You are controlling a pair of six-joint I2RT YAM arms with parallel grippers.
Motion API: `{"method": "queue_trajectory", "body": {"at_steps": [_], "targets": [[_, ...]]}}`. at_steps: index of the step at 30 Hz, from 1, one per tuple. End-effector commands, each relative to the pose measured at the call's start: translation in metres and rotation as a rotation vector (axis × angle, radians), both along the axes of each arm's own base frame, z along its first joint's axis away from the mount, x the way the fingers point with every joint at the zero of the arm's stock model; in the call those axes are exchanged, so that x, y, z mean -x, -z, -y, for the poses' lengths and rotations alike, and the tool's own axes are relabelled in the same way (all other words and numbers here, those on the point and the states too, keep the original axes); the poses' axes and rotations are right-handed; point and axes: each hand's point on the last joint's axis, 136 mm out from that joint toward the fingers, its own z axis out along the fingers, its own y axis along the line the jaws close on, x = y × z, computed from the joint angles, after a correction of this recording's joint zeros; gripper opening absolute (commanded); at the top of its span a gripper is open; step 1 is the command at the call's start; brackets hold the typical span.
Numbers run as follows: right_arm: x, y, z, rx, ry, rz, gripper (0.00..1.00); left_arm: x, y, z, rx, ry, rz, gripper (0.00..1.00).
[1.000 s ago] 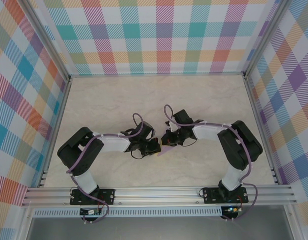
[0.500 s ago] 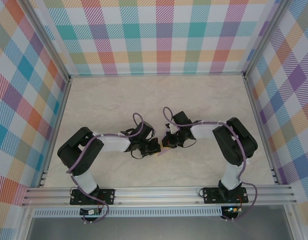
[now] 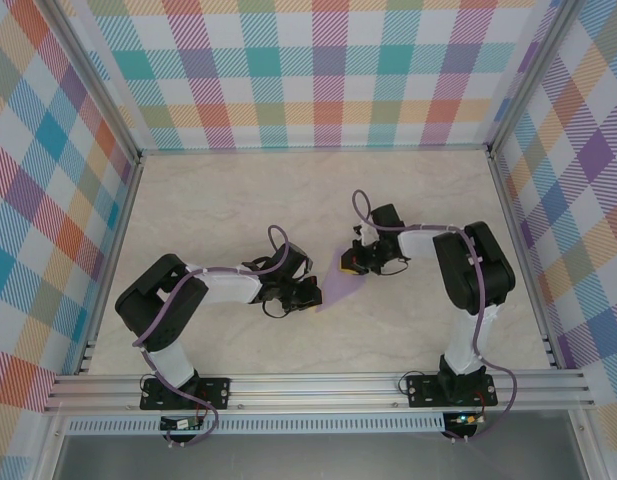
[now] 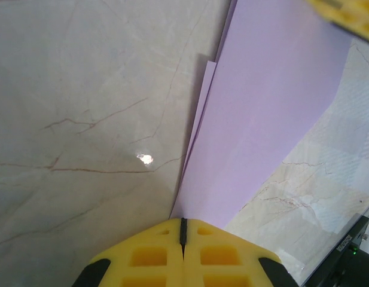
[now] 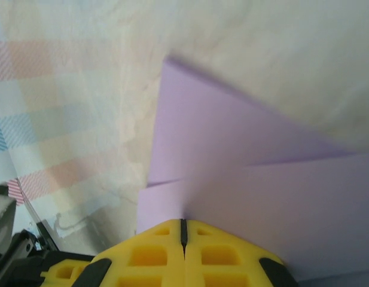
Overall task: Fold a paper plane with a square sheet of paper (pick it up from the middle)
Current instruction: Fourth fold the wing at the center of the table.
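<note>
The square sheet of paper (image 3: 341,283), pale lavender and folded into layers, stretches between my two grippers just above the table's middle. My left gripper (image 3: 314,295) is shut on its near, narrow end. The right gripper (image 3: 354,263) is shut on its far end. In the left wrist view the paper (image 4: 274,107) fans out from the closed yellow tips of the left gripper (image 4: 183,224), with a second layer's edge showing on its left. In the right wrist view two overlapping layers of the paper (image 5: 262,179) run out from the right gripper (image 5: 183,224).
The marble-patterned tabletop (image 3: 238,200) is walled by plaid panels on the left, back and right. An aluminium rail (image 3: 318,385) runs along the near edge, where the arm bases are bolted.
My right gripper has moved towards the back and to the right, away from the left one, drawing the paper out between them. The left arm has stayed still.
</note>
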Motion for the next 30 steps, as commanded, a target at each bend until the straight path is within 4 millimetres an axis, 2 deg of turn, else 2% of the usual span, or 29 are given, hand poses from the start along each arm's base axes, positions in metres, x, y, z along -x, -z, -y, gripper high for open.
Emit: {"method": "queue_trajectory", "body": {"at_steps": [1, 10, 12, 16, 18, 21, 24, 26, 30], "targets": [[-0.030, 0.020, 0.034, 0.113, 0.095, 0.041, 0.00, 0.062, 0.062, -0.065, -0.309, 0.016, -0.231, 0.00], [-0.072, 0.007, 0.070, 0.096, 0.231, 0.071, 0.00, 0.059, 0.058, -0.059, -0.286, 0.023, -0.223, 0.00], [-0.079, -0.004, 0.077, 0.090, 0.260, 0.095, 0.00, 0.056, 0.051, -0.051, -0.258, 0.039, -0.207, 0.00], [-0.082, -0.044, 0.073, 0.042, 0.275, 0.155, 0.00, 0.040, 0.027, -0.028, -0.201, 0.082, -0.136, 0.00], [-0.076, -0.059, 0.074, 0.030, 0.298, 0.167, 0.01, 0.025, 0.009, -0.013, -0.163, 0.088, -0.087, 0.00], [-0.057, -0.070, 0.074, 0.002, 0.321, 0.154, 0.18, 0.003, -0.022, 0.008, -0.098, 0.077, -0.004, 0.05], [-0.031, -0.071, 0.073, -0.018, 0.343, 0.112, 0.37, -0.018, -0.053, 0.022, -0.047, 0.055, 0.080, 0.20], [-0.016, -0.071, 0.072, -0.037, 0.360, 0.082, 0.45, -0.030, -0.068, 0.022, -0.052, 0.030, 0.135, 0.29], [0.008, -0.068, 0.062, -0.080, 0.367, 0.037, 0.54, -0.052, -0.077, -0.003, -0.146, -0.065, 0.197, 0.55]]}}
